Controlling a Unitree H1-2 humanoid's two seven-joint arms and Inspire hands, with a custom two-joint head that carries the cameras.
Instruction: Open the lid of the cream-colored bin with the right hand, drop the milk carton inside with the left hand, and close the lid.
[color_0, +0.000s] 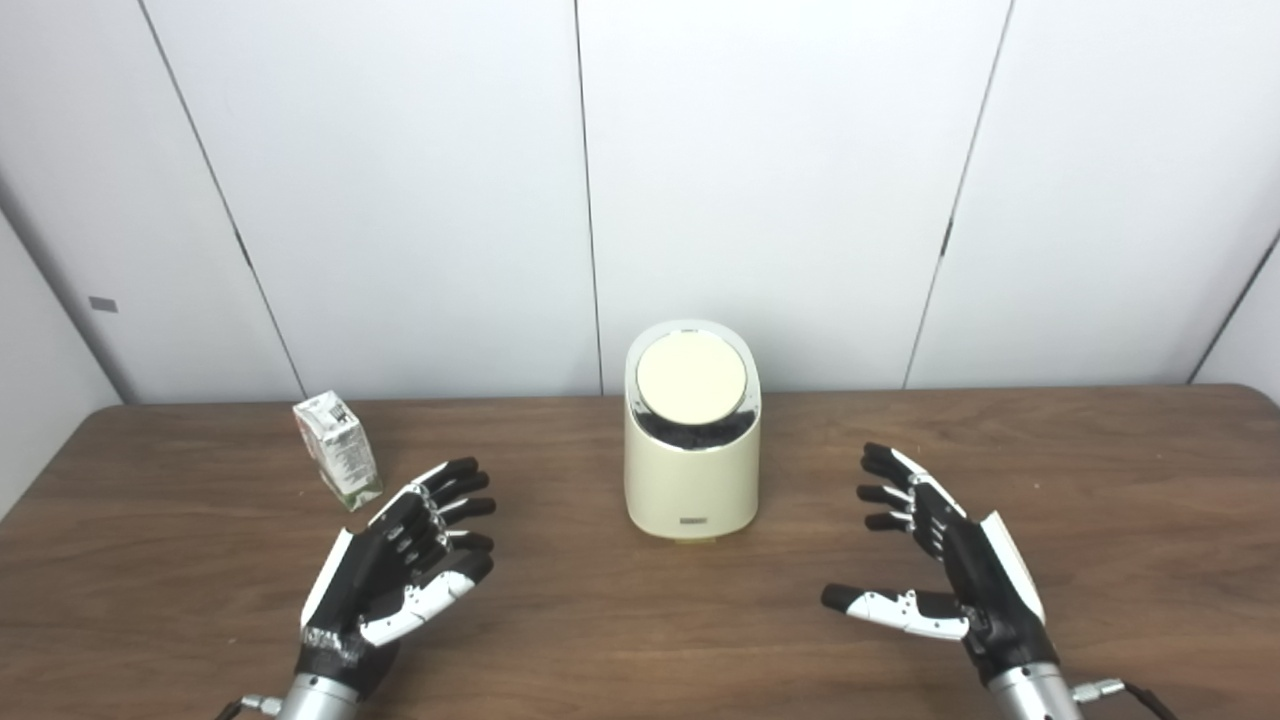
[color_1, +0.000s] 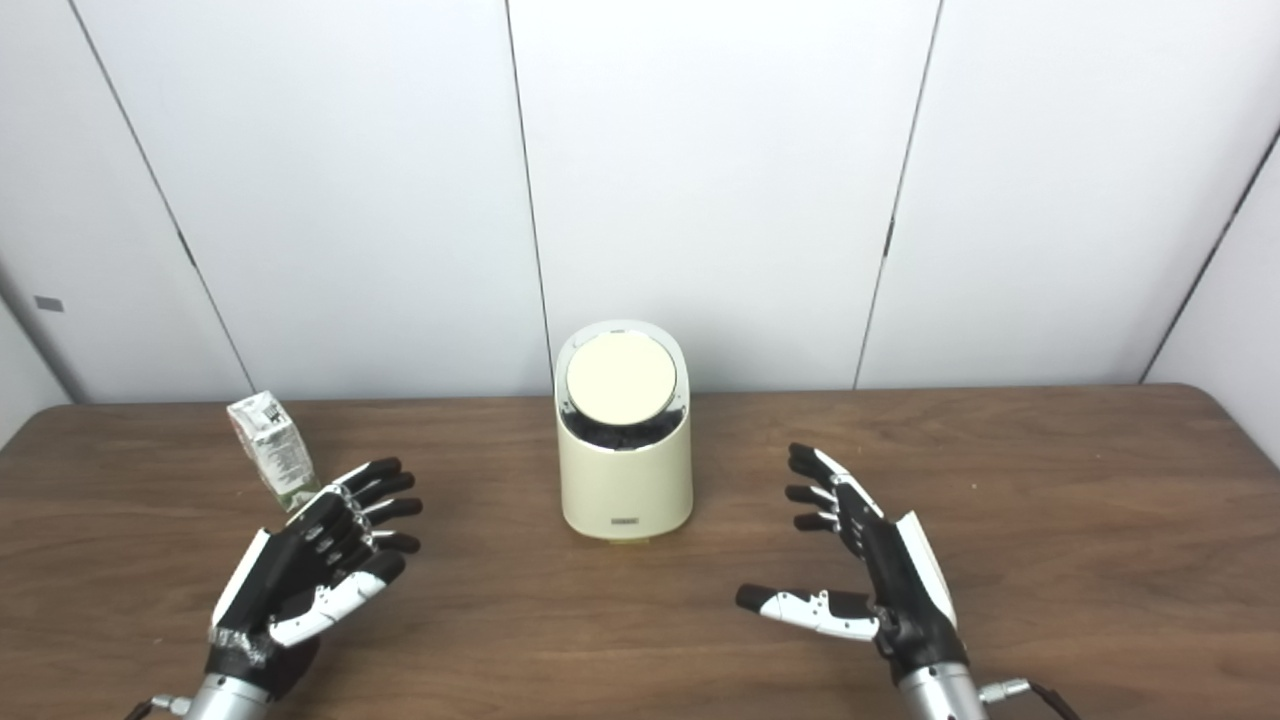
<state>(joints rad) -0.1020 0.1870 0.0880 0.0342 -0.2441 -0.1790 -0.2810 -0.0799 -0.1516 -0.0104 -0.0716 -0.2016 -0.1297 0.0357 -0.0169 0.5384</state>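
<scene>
On table: cream bin, lid down | milk carton far-left | left robot hand empty, spread | right robot hand empty, spread

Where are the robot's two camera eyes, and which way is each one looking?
Left eye view: sits on the robot's head, looking forward and down at the table; both arms enter from below, left hand and right hand open.
Right eye view: sits a little to the right, facing the same way, so everything appears shifted left.
Shared: the cream-colored bin with its lid shut, the milk carton, the white wall.
</scene>
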